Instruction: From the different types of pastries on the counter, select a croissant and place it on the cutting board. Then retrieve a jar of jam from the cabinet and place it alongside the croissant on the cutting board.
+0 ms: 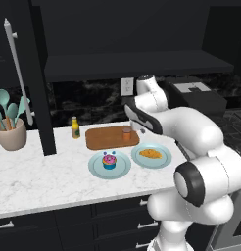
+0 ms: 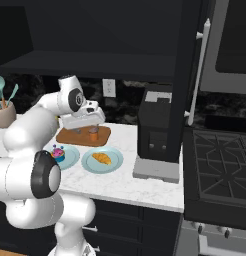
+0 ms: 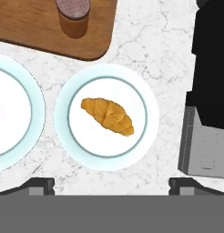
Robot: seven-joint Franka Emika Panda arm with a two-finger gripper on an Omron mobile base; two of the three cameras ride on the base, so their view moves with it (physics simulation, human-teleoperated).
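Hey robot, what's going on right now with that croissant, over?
Gripper open, empty, above the croissant. Croissant on its pale blue plate, not on the cutting board. Jam jar already stands on the board. Nothing in the way.

Two plates point(image 1: 109, 169), one croissant point(image 3: 107, 116)
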